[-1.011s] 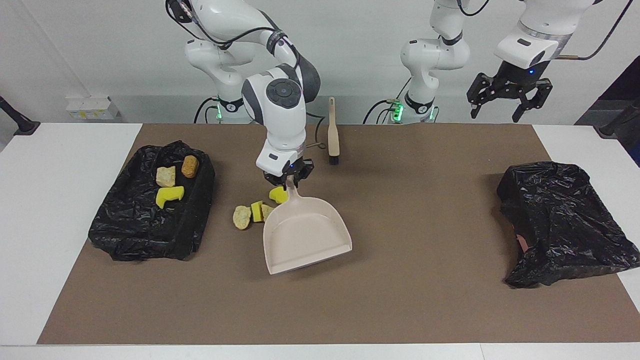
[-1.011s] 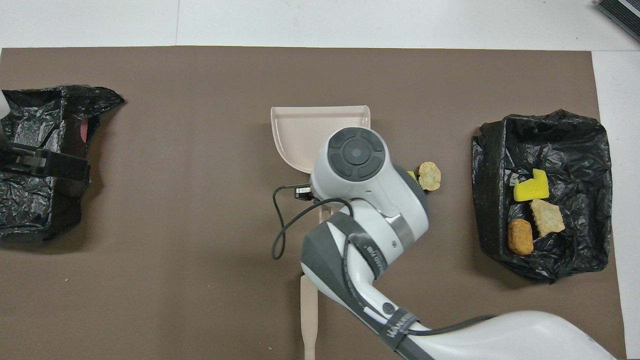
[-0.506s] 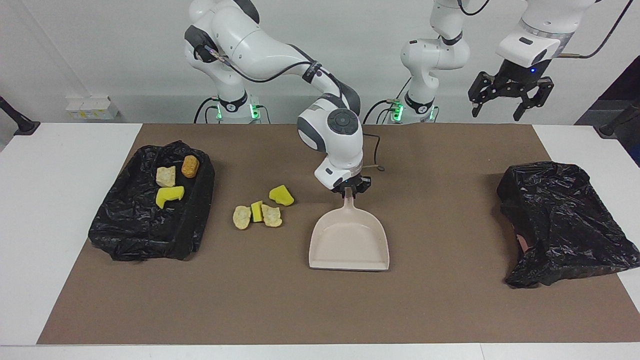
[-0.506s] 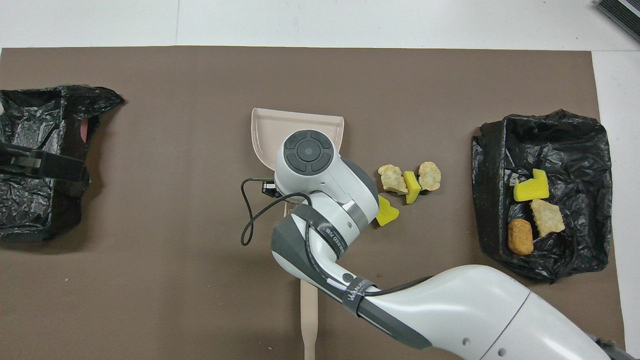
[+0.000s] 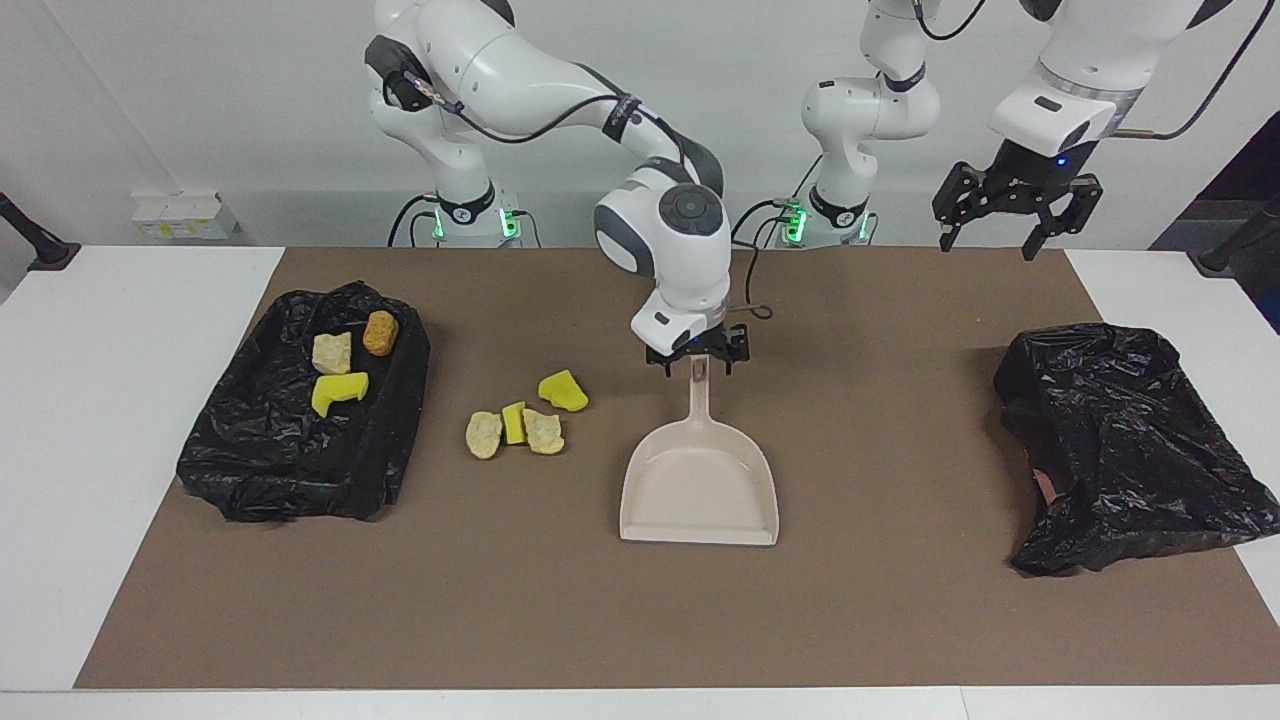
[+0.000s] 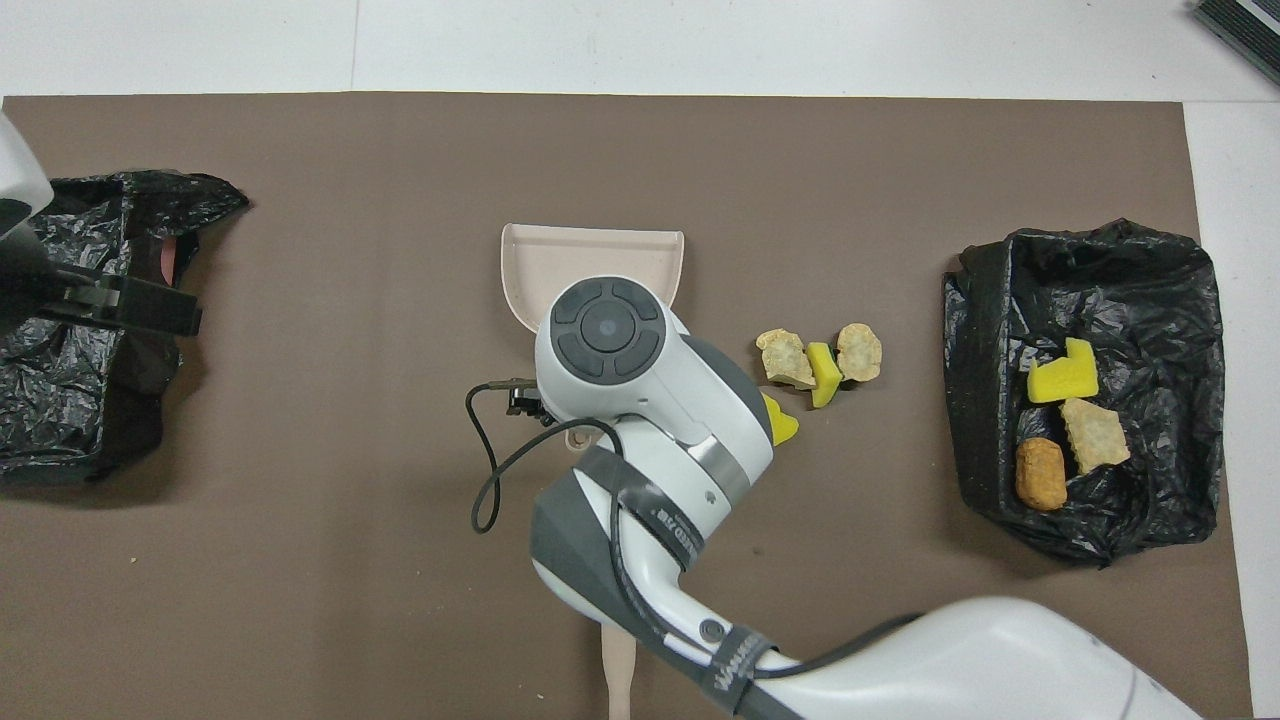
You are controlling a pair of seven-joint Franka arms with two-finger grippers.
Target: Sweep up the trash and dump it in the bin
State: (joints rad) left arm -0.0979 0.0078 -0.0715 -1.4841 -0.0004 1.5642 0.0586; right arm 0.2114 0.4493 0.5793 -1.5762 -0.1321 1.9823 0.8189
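On brown mat: four loose trash pieces (image 5: 525, 420) | three in black-lined bin (image 5: 300, 400) | one beige plastic dustpan (image 5: 700, 490) | right gripper (image 5: 697, 361) spread, above handle | left gripper (image 5: 1015, 205) spread, empty.

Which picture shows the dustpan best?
The facing view. There the whole dustpan lies flat on the brown mat, pan and handle both showing, with the right gripper open over the handle's end. In the overhead view the right arm covers most of it; only the wide front edge and a bit of the handle's end peek out.
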